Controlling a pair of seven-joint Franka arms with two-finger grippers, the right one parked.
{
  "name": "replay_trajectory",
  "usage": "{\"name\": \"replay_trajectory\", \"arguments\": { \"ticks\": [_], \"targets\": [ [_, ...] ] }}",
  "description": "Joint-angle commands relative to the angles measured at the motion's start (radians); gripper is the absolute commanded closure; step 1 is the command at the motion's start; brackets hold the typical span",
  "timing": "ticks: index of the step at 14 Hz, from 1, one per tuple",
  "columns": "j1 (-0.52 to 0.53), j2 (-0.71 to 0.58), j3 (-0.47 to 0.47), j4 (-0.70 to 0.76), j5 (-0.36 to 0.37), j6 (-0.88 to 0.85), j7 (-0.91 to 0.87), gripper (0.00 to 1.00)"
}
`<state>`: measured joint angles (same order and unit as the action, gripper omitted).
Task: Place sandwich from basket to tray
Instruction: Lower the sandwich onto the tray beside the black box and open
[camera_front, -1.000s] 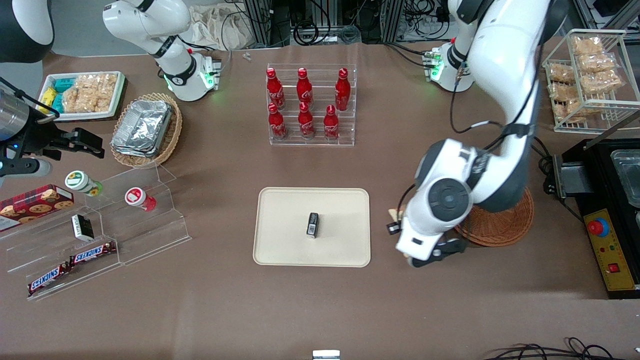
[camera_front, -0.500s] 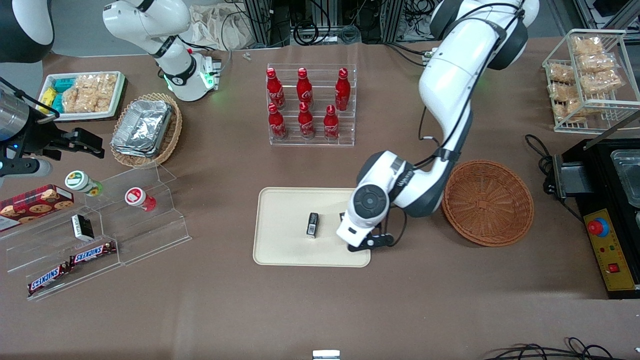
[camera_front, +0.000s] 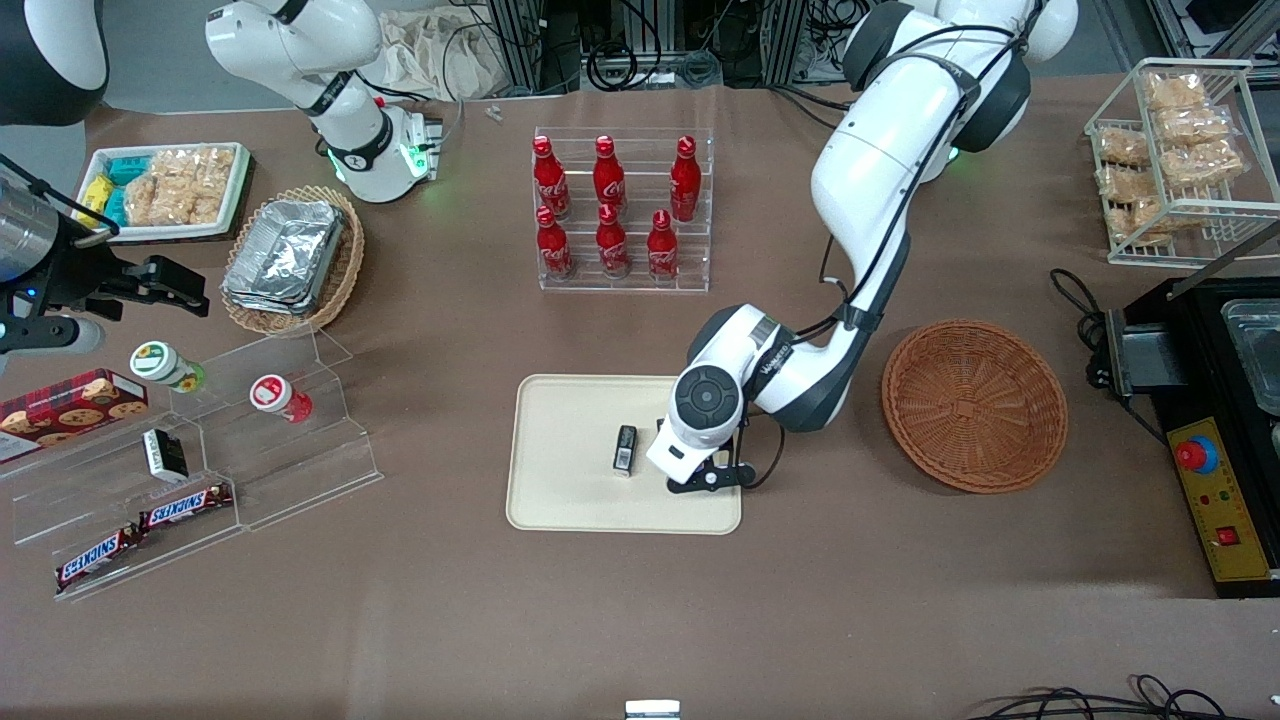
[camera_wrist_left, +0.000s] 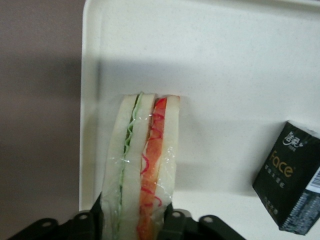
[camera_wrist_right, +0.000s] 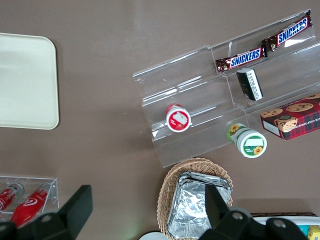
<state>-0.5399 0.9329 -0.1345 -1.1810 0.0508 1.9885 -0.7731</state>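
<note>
I am seeing the sandwich (camera_wrist_left: 142, 165) in the wrist view, a clear-wrapped wedge with its green and red filling edge facing the camera. The jaws of the gripper (camera_wrist_left: 134, 222) are opening around it, one finger (camera_wrist_left: 95, 220) beside each bread face. The sandwich is hanging over the tray (camera_wrist_left: 240, 65), close to the tray's rim, and I cannot tell if it is touching the surface.

In the front view the gripper (camera_front: 700, 478) is standing over the part of the tray (camera_front: 570, 490) that is toward the working arm's end of the table (camera_front: 640, 620); the arm is hiding the sandwich there. A small black box (camera_front: 625, 448) with "Face" printed on it is lying on the tray just beside the gripper, toward the parked arm's end.

The basket (camera_front: 975, 405) is sitting well apart from the tray, toward the working arm's end, and nothing is lying in it. A clear rack of red bottles (camera_front: 610, 210) is standing farther from the front camera than the tray.
</note>
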Motion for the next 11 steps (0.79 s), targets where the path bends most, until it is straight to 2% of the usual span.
{"name": "replay_trajectory", "arguments": {
  "ticks": [1,3,5,9,11],
  "targets": [
    [0.006,-0.003,0.007,0.038,0.006,-0.022,0.005,0.0],
    [0.009,-0.061,0.009,0.037,0.009,-0.037,0.0,0.0],
    [0.026,-0.141,0.03,0.035,0.008,-0.127,0.009,0.0],
    [0.15,-0.38,0.029,-0.015,-0.011,-0.419,0.021,0.0],
    [0.234,-0.484,0.023,-0.107,-0.011,-0.416,0.098,0.0]
  ]
}}
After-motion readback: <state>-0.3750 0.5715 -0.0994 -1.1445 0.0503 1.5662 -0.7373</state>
